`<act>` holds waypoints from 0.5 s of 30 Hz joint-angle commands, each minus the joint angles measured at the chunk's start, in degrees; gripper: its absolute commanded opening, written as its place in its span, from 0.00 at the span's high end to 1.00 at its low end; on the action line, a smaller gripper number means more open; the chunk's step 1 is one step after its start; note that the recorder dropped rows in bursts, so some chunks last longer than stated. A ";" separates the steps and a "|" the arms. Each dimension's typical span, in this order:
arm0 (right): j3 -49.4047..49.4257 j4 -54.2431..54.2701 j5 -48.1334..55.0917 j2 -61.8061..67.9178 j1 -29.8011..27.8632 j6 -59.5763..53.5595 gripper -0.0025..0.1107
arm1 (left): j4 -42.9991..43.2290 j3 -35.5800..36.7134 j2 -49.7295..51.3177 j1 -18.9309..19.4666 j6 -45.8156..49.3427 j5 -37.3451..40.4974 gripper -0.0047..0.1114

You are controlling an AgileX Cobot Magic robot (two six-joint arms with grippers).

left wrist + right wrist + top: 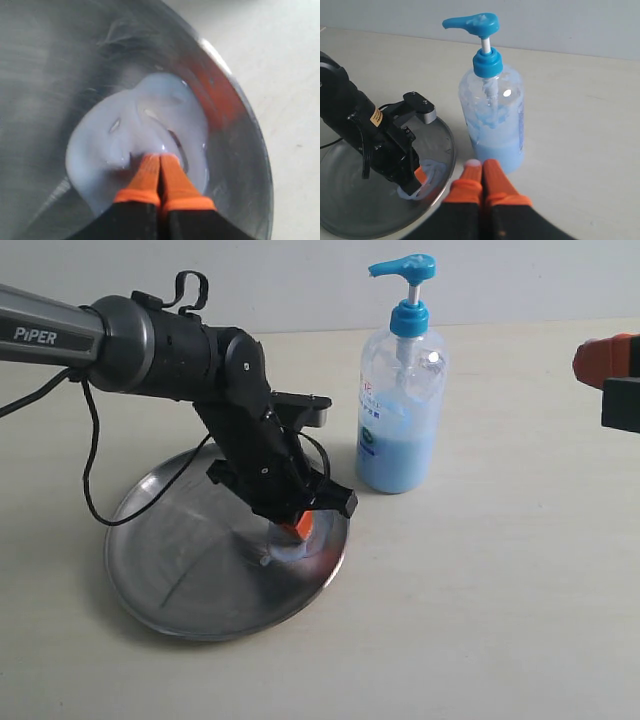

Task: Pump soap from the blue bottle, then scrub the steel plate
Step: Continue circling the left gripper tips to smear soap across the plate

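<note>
Starting with the pale tabletop [500, 640]: carries the steel plate [170, 580] on the left of the exterior view, round, shallow, shiny, low-rimmed. Next down, the blue bottle [402, 410]: upright just beside the plate's right rim, clear-walled, light-blue liquid in its lower part, pump head raised. Then the left claw [160, 161]: closed tight, orange tips pressed together with nothing between them, planted in the soap [125, 135] near the plate's bottle-side rim. Right claw [482, 167]: likewise closed and empty, held off to the right beyond the bottle, so the farther of the two from the plate. Smallest, the soap itself: a pale whitish-blue puddle, smeared and creased, lying directly under and ahead of the left tips. Probably calls for sweeping from there toward the plate's bare centre.
</note>
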 commanded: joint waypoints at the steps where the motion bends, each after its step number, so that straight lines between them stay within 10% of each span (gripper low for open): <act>1: 0.31 0.17 -0.32 -0.22 0.07 -0.08 0.98 | -1.21 1.27 1.74 -0.68 0.97 3.17 0.96; 15: 0.31 0.17 -0.32 -0.22 0.07 -0.08 0.98 | -8.66 1.27 1.85 -0.56 3.74 -12.03 0.96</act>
